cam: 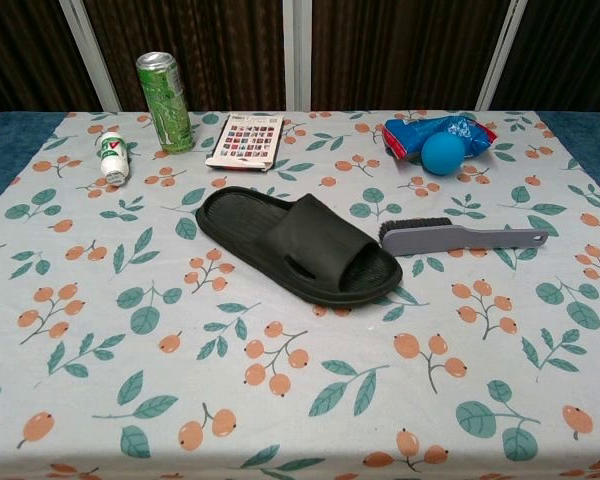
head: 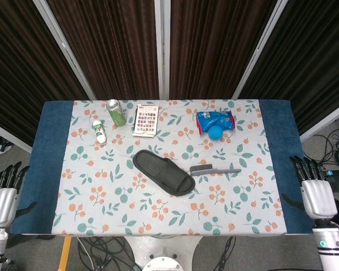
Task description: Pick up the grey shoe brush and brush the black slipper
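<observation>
In the head view, the left hand hangs at the lower left edge and the right hand at the lower right, both off the table, fingers loosely extended and holding nothing. The grey shoe brush lies centre frame, well apart from both, just right of the black slipper. A green can, white bottle, card, blue packet and blue ball sit above.

In the chest view, neither hand shows. The brush lies right of centre, bristles nearly touching the slipper's toe.
</observation>
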Controlling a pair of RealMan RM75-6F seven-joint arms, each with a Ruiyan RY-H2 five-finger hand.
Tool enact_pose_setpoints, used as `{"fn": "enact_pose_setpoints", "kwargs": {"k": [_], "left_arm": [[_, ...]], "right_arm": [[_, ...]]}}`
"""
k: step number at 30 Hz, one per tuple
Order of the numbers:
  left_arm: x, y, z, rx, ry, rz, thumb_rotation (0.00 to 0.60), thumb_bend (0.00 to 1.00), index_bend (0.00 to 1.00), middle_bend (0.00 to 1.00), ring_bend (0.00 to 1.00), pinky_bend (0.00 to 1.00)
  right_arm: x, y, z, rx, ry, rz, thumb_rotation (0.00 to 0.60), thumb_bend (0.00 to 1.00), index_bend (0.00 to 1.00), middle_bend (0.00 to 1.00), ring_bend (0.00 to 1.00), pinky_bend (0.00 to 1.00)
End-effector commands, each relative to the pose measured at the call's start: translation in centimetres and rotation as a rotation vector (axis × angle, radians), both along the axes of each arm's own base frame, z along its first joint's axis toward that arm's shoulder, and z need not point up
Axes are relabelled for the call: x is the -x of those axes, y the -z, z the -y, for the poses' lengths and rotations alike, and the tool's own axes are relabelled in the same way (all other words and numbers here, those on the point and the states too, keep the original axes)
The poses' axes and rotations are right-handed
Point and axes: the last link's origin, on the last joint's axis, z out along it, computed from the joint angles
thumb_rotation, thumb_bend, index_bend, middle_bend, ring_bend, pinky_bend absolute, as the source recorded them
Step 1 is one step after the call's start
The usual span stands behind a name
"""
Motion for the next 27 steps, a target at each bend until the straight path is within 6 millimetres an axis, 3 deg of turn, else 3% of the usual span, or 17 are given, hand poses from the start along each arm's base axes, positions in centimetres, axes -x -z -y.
{"fn": "enact_pose_setpoints", "kwargs": {"k": [1, 7, 11, 17, 24, 27], "left_arm": [[-0.1, 0.1, 0.0, 0.002, 0.001, -0.001, 0.600, 0.16, 0.16, 0.14, 0.06, 0.13], [0.1, 0.1, 0.3, 0.010, -0.009, -0.005, 0.600, 0.16, 0.16, 0.14, 0.06, 0.13], [0.2, 0.2, 0.4, 0.014, -0.014, 0.003, 0.600, 0.16, 0.16, 0.14, 0.06, 0.13], [0.3, 0.3, 0.3, 0.014, -0.009, 0.006, 0.600, 0.16, 0.16, 0.14, 0.06, 0.13], [0.7, 0.0, 0.8, 0.005, -0.027, 0.011, 0.600, 0.16, 0.16, 0.14, 0.06, 0.13], [0.8, 0.0, 1.1, 0.001, -0.034, 0.019, 0.600, 0.15, 0.16, 0.14, 0.06, 0.13]], "right_arm": [[0.1, -0.8, -1.3, 0.008, 0.003, 0.015, 0.600, 0.07, 0.00, 0.08, 0.00, 0.03], [-0.5, -0.4, -1.1, -0.027, -0.014, 0.008, 0.600, 0.08, 0.00, 0.08, 0.00, 0.03], [-1.9, 0.4, 0.1, -0.063, -0.064, 0.007, 0.600, 0.08, 0.00, 0.08, 0.00, 0.03], [-5.0, 3.8, 5.3, -0.198, -0.144, 0.006, 0.600, 0.08, 0.00, 0.06, 0.00, 0.03], [-8.6, 10.5, 13.3, -0.347, -0.164, -0.040, 0.600, 0.06, 0.00, 0.05, 0.00, 0.03], [-10.0, 12.9, 15.1, -0.390, -0.177, -0.053, 0.600, 0.03, 0.00, 0.05, 0.00, 0.03]]}}
